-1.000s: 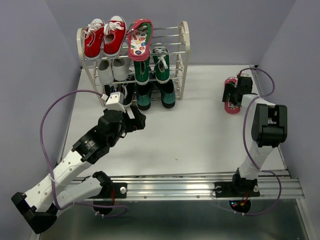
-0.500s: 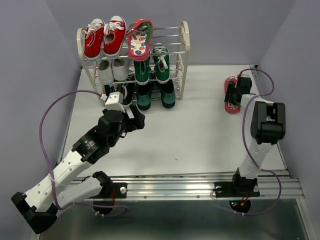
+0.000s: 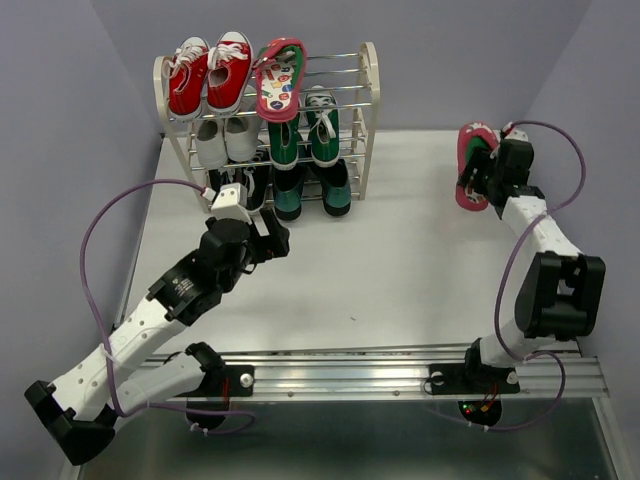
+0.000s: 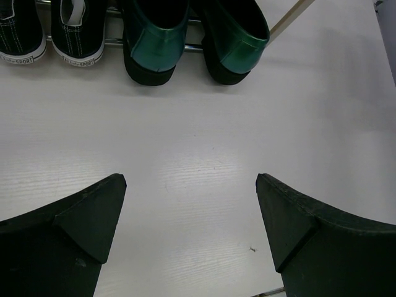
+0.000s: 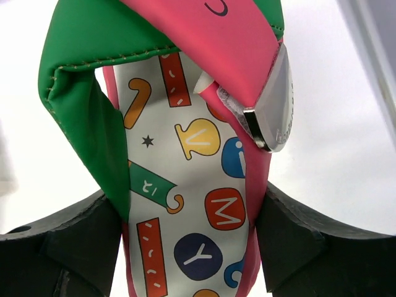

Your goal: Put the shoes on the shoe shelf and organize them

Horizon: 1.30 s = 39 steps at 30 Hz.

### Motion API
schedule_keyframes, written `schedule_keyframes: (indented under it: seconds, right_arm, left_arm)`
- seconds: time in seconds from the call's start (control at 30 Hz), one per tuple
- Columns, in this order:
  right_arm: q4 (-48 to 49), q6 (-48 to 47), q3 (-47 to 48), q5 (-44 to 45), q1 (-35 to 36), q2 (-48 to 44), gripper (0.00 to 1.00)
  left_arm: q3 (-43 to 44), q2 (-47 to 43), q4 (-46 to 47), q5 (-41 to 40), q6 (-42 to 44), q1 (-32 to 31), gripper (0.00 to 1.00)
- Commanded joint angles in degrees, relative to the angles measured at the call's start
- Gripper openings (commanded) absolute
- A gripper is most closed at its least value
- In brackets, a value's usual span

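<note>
Flip-flop (image 5: 185,210) is the thing to watch. It lies squarely between your right fingers (image 5: 303,241), which are clamped across its width, one against the pink rim and the other against the green strap where it meets the sole. Its long axis runs straight out from the wrist, and the straps converge at the far end, so you are most likely holding the heel half with the toe pointing away. From above it looks tipped partly onto its edge. I cannot tell whether it is clear of the table (image 3: 420,260).

Moving outward, that grip is at the far right corner of the table, and the shoe shelf (image 3: 368,110) stands against the far edge, left of centre and well apart from it. The carry therefore goes leftward along the far edge. The matching flip-flop (image 3: 280,85) lies on the top tier with bare rods to its right, and I judge that to be your slot. Turn the sole so that its long axis crosses the rods as its mate's does.

Your left fingers (image 4: 74,229) are spread wide and hold nothing. They hang in front of the shelf, well above the bottom tier, with the teal loafers (image 4: 154,43) just ahead. The left arm is nearer the shelf and the right arm has the shoe, so keep the left arm below the top tier as the right arm comes across.
</note>
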Motion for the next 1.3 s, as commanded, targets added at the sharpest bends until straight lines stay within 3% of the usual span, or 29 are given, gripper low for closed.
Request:
schedule_keyframes:
  seconds: [0.0,0.13,0.33,0.7,0.8,0.93,1.13,1.27]
  right_arm:
    - [0.0,3.53,6.07,-13.26,-0.42,-10.59,0.04]
    - [-2.29,4.76,10.46,-24.88,1.42,-14.83,0.05]
    - [-6.25,4.59,23.9,-39.82,11.17,-15.98,0.07]
    - [-5.98,7.92,44.56,-51.8,23.3,-6.06,0.07]
    - [-9.75,7.05,52.37,-43.84,28.48,-1.23,0.07]
    - [-14.77,9.76,63.18,-19.89,34.02,6.85,0.07]
    - [-15.65,14.25,68.91,7.21,37.89,13.2,0.07]
    - [-13.38,14.26,70.59,17.51,41.05,15.22,0.07]
  left_arm:
    - [0.5,0.5,-0.13,-2.26,-0.53,-0.21,0.99]
    - [0.33,0.32,0.13,-1.73,-0.61,-0.21,0.99]
    - [0.15,-0.12,-0.57,-1.46,-1.05,-0.21,0.99]
    - [0.06,-1.44,-0.66,-1.38,-1.06,-0.21,0.99]
    - [0.33,-1.35,-0.48,-1.38,-0.88,-0.21,0.99]
    - [0.15,-0.91,-0.31,-1.64,-0.88,-0.21,0.99]
    - [0.06,-0.99,-0.31,-1.73,-0.97,-0.21,0.99]
    - [-0.55,-1.7,0.4,-1.47,-0.97,-0.21,0.99]
